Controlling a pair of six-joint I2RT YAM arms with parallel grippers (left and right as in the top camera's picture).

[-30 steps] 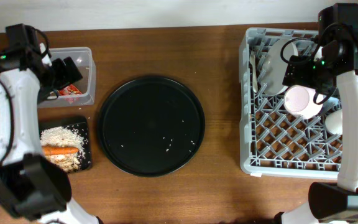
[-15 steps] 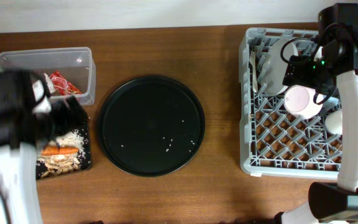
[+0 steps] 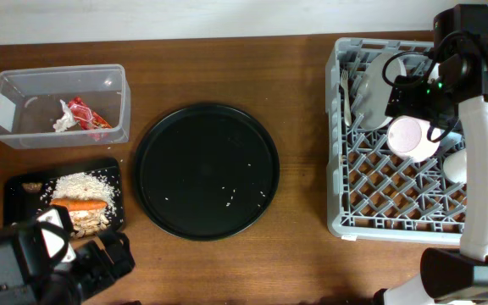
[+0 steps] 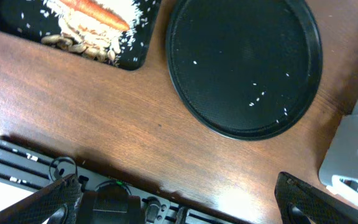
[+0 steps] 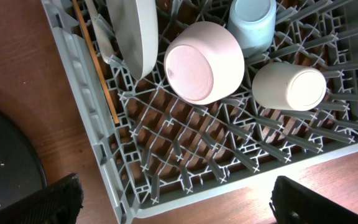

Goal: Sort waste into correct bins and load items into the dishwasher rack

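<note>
The clear tub (image 3: pixel 58 106) holds the red-and-white wrapper (image 3: pixel 79 114). The flat black tray (image 3: pixel 15 191) holds rice (image 3: pixel 83 182), the carrot (image 3: pixel 81 204), beige scraps (image 3: pixel 91 222) and a small brown lump (image 3: pixel 30 186). The dishwasher rack (image 3: pixel 337 169) holds the plate (image 3: pixel 371 85), fork (image 3: pixel 345 93), bowl (image 3: pixel 412 137) and white cup (image 3: pixel 456 165). The blue cup (image 5: pixel 252 22) shows in the right wrist view. My left gripper (image 4: pixel 179 205) is open and empty over the table's front edge. My right gripper (image 5: pixel 173 199) is open and empty above the rack.
A large round black tray (image 3: pixel 206 169) with a few rice grains lies mid-table between the bins and the rack. It also shows in the left wrist view (image 4: pixel 241 62). A metal rail (image 4: pixel 17 165) runs below the table's front edge.
My left arm has swung from the clear tub down to the front left of the table. The wrapper now lies uncovered in the tub. The right arm has not moved.
</note>
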